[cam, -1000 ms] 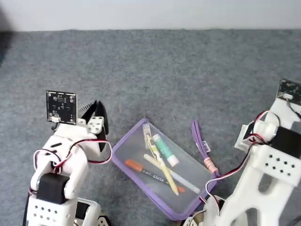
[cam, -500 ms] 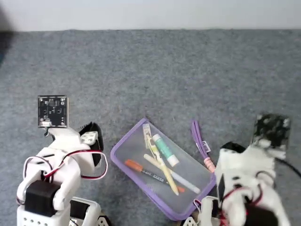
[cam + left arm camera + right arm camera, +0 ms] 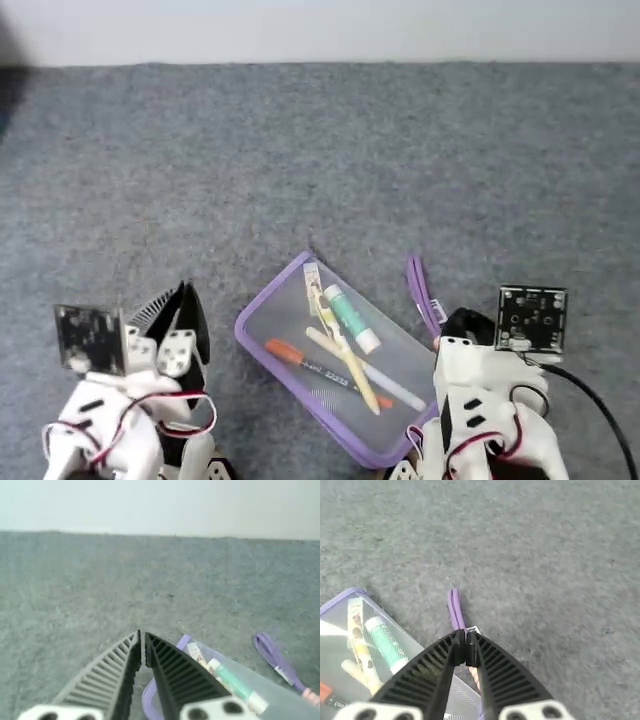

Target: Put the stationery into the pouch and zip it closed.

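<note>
Right gripper pinched closed, empty, just beside pink zipper pull at end of diagonal pouch; left gripper closed too, farther.

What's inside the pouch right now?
Through the clear pouch: a green-and-white tube, an orange pen, a yellow pen and a white pen. Where they overlap, anything beneath is hidden.

No text, number or sign is legible to me in any view. The orange pen bears a dark band of print, too small to read. The white tag on the purple strap is equally indistinct.
</note>
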